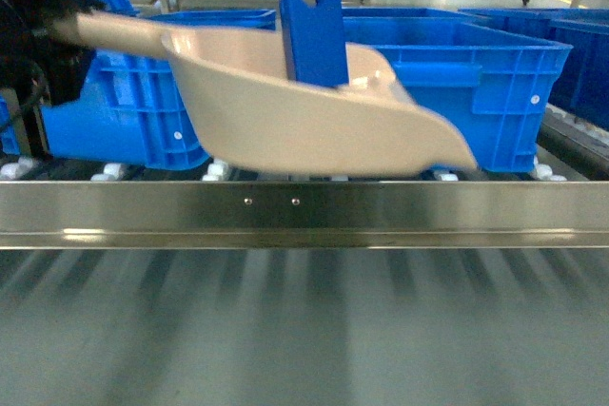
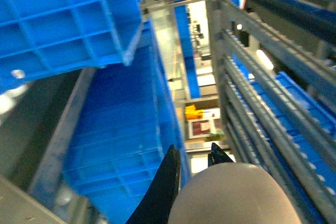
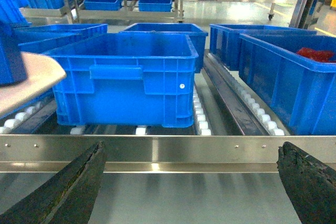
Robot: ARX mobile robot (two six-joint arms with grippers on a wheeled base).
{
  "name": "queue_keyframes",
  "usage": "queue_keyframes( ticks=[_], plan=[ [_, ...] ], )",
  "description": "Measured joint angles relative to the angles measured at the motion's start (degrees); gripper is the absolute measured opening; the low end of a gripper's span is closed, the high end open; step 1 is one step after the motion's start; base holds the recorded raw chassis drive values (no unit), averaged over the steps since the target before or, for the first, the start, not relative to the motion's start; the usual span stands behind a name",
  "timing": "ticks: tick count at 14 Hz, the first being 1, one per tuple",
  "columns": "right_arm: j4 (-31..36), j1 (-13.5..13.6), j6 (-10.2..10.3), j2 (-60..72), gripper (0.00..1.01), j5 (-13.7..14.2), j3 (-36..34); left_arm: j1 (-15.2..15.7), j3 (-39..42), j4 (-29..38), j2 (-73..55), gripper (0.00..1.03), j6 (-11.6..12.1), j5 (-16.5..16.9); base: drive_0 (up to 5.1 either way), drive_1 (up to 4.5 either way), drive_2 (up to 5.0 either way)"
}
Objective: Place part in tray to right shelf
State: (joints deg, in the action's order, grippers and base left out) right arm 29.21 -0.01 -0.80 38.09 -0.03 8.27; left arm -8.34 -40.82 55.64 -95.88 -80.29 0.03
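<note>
The beige tray [image 1: 285, 111] hangs tilted in the air just over the right shelf's steel front rail [image 1: 304, 211], its open lip pointing right and down. The blue part [image 1: 314, 30] stands upright inside it. The tray's long handle runs up to the top left, into my dark left gripper [image 1: 38, 16]. In the left wrist view the black fingers [image 2: 167, 182] of the left gripper [image 2: 194, 153] are shut on the rounded beige handle [image 2: 236, 195]. My right gripper [image 3: 191, 182] is open and empty, low in front of the rail [image 3: 168, 148]. The tray's lip [image 3: 26, 82] shows at the left.
Large blue crates [image 1: 457, 83] [image 1: 143, 111] sit on the white rollers [image 1: 217, 170] right behind the tray. One crate [image 3: 126, 77] faces the right gripper, and another at the right [image 3: 283, 72] holds something red [image 3: 315, 53]. More racks with blue crates stand behind.
</note>
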Motion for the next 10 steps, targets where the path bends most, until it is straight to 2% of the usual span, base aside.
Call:
queue_keyframes(
  ticks=[1, 3, 4, 5, 8, 10],
  plan=[
    [-0.02, 0.00, 0.00, 0.00, 0.98, 0.00, 0.00, 0.20, -0.04, 1.84, 1.31, 0.13, -0.50, 0.39, 0.0, 0.00, 0.0],
    [-0.02, 0.00, 0.00, 0.00, 0.98, 0.00, 0.00, 1.03, -0.57, -0.07, 2.99, 0.13, -0.59, 0.39, 0.0, 0.00, 0.0],
    [-0.02, 0.00, 0.00, 0.00, 0.98, 0.00, 0.00, 1.70, -1.29, -1.14, 3.74, 0.13, -0.42, 0.09, 0.0, 0.00, 0.0],
    [-0.02, 0.00, 0.00, 0.00, 0.98, 0.00, 0.00, 3.52, -4.35, -5.18, 4.90, 0.13, -0.26, -1.16, 0.0, 0.00, 0.0],
    [-0.02, 0.00, 0.00, 0.00, 0.98, 0.00, 0.00, 9.99, -16.81, -15.63, 4.07, 0.13, 1.90, -7.91, 0.0, 0.00, 0.0],
    [0.00, 0.00, 0.00, 0.00, 0.98, 0.00, 0.00, 11.39, -28.81, -21.88, -2.49, 0.13, 5.84, -14.45, 0.0, 0.00, 0.0]
  ],
)
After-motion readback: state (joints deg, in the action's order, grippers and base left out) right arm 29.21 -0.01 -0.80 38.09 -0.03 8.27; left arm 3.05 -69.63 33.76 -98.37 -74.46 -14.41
